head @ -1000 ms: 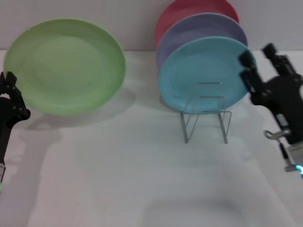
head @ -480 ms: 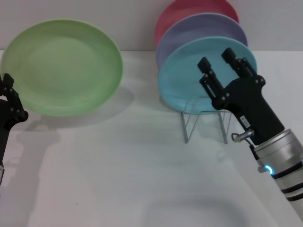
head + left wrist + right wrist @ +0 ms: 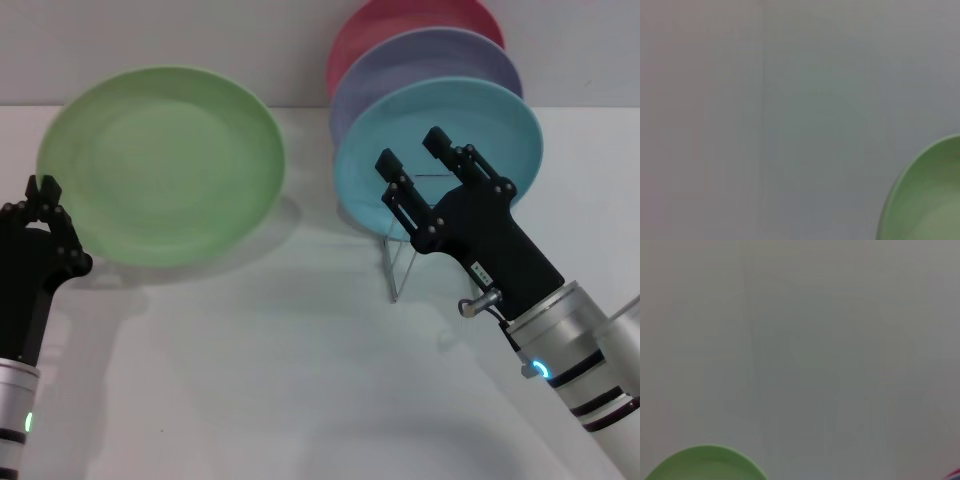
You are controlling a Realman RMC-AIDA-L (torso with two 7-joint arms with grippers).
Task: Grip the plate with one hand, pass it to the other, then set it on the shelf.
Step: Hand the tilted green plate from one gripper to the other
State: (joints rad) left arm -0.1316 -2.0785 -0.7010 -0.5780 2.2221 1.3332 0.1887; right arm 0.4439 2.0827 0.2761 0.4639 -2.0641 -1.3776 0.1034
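The plate (image 3: 165, 163) is lifted off the table (image 3: 300, 400), tilted with its face toward the camera, well to the left of the shelf (image 3: 432, 245). The left hand (image 3: 45, 225) grips its lower left rim, fingers closed on the edge. The right hand (image 3: 432, 172) hangs in front of the shelf, its fingers spread wide and holding nothing, overlapping the blue plate (image 3: 440, 150) that stands upright in the shelf. Behind that one stand a lavender plate (image 3: 420, 62) and a red plate (image 3: 400, 20). Both wrist views show only a slice of the plate's rim against a grey wall.
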